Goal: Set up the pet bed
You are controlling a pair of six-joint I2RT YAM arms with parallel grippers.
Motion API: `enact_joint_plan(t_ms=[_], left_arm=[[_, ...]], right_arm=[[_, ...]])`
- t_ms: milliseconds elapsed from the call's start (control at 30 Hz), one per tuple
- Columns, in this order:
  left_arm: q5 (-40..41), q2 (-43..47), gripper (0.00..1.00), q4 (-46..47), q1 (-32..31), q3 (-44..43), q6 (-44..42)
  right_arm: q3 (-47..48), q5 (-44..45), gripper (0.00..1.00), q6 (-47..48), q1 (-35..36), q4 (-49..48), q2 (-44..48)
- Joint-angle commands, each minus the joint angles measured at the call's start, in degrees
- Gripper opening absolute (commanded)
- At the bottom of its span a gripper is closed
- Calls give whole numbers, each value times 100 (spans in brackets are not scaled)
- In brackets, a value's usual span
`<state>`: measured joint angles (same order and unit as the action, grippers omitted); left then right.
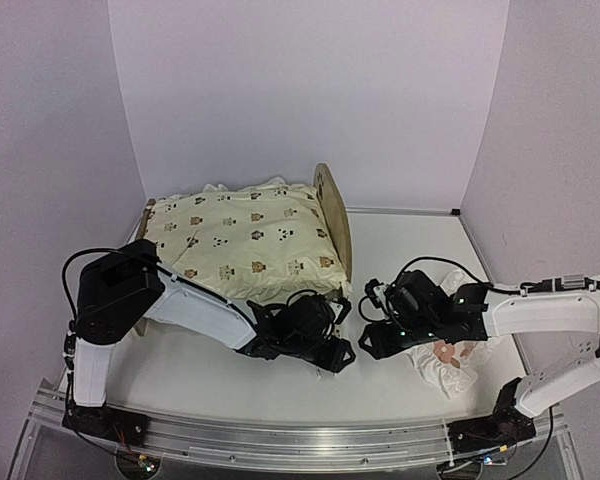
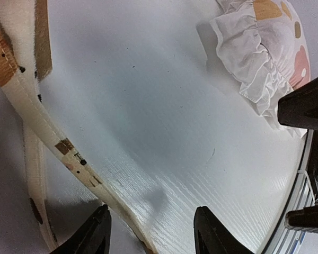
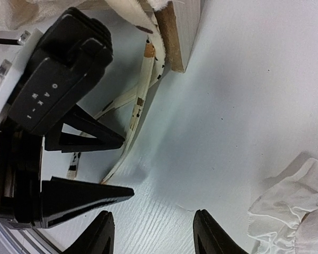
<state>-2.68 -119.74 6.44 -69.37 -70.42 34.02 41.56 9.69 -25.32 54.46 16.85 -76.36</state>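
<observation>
The pet bed (image 1: 332, 215) stands at the back left, its light-wood headboard upright, with the cream animal-print cushion (image 1: 245, 240) lying on it. My left gripper (image 1: 335, 355) is low on the table just in front of the bed's near right corner. It is open (image 2: 153, 235), and a cream tie string (image 2: 53, 137) of the cushion runs loose past its left finger. A wooden bed leg (image 3: 177, 37) shows at the top of the right wrist view. My right gripper (image 1: 368, 340) faces the left one, open and empty (image 3: 153, 238). Tie strings (image 3: 140, 100) lie between the two.
A small white ruffled pillow (image 1: 445, 360) with red-brown flowers lies on the table under my right arm, also in the wrist views as the pillow (image 2: 265, 47) and the pillow (image 3: 291, 211). White walls close the back and sides. A metal rail (image 1: 280, 440) runs along the near edge.
</observation>
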Motion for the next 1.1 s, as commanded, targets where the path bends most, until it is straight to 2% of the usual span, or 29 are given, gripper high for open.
enact_joint_plan(t_ms=[0,233,467,767,1067], left_arm=[[171,358,61,-577,-103,128,16],[1016,869,63,-1619,-396,-3,74],[1654,1006,56,-2614,-592,-98,516],[1633,812,41,-2677,-610,-13,714],[1552,559,38,-2423,-610,-115,588]], right_arm=[[96,245,52,80,15,-28,-2],[214,565,50,183,15,-321,-254],[-22,769,50,310,17,-1161,-371],[251,744,50,375,16,-1178,-564],[326,809,49,415,16,-1211,-714]])
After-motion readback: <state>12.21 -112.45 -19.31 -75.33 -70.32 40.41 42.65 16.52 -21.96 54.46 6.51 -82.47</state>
